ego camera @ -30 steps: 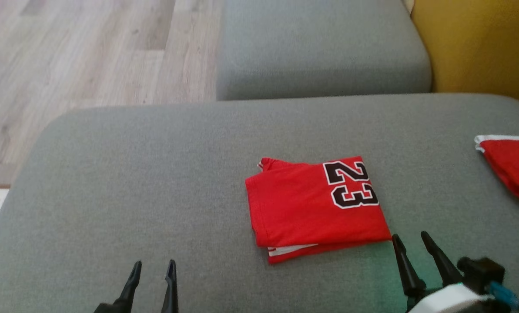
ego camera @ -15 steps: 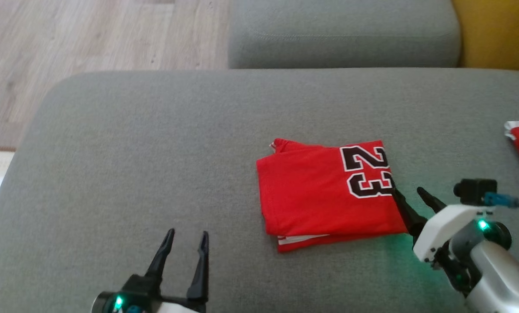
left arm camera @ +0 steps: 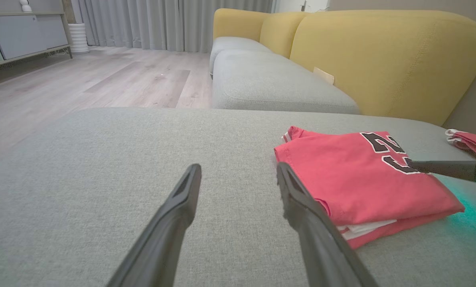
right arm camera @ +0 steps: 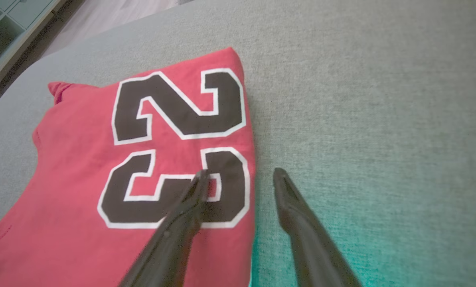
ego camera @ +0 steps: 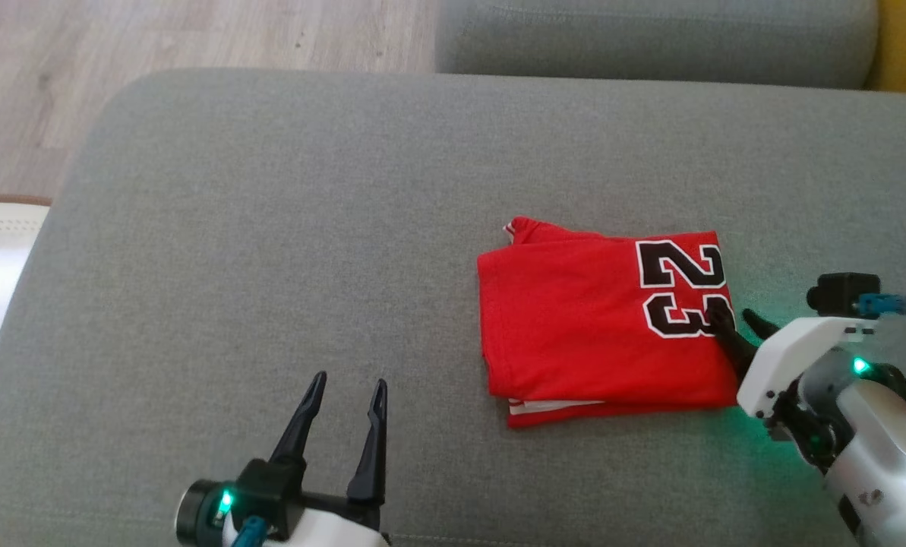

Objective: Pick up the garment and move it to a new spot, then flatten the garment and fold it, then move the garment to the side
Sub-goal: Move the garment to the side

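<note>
Fingers (right arm camera: 174, 231) of the right claw (right arm camera: 240, 172) have advanced to straddle the garment (right arm camera: 62, 179) edge.

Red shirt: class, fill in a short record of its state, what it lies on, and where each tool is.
shirt: red, folded, number 23 facing up
lies on: grey cushion
right tool: open, astride the shirt's edge, one finger above the number
left tool: open, above bare cushion, clear of the shirt
</note>
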